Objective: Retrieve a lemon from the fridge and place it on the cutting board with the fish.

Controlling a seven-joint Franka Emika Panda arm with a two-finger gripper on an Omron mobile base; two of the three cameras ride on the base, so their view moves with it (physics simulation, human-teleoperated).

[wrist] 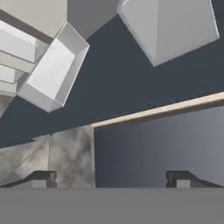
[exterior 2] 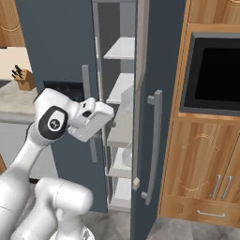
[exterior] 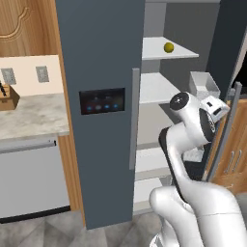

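Sitting alone on an upper white shelf of the open fridge (exterior: pixel 103 58), the lemon (exterior: pixel 168 47) waits while the gripper (wrist: pixel 111 179) hangs spread, empty, near door bins.

A knife block (exterior: pixel 8 98) stands on the speckled countertop (exterior: pixel 34 118) well off to the left of the jaws, under two wall outlets (exterior: pixel 42 73). A silver dishwasher (exterior: pixel 34 178) sits below it. To the right, a black oven (exterior 2: pixel 213 75) (set in wooden cabinets (exterior 2: pixel 199 173)).

fridge (exterior 2: pixel 61 42) door ajar, white shelves (exterior 2: pixel 123 48), arm beside
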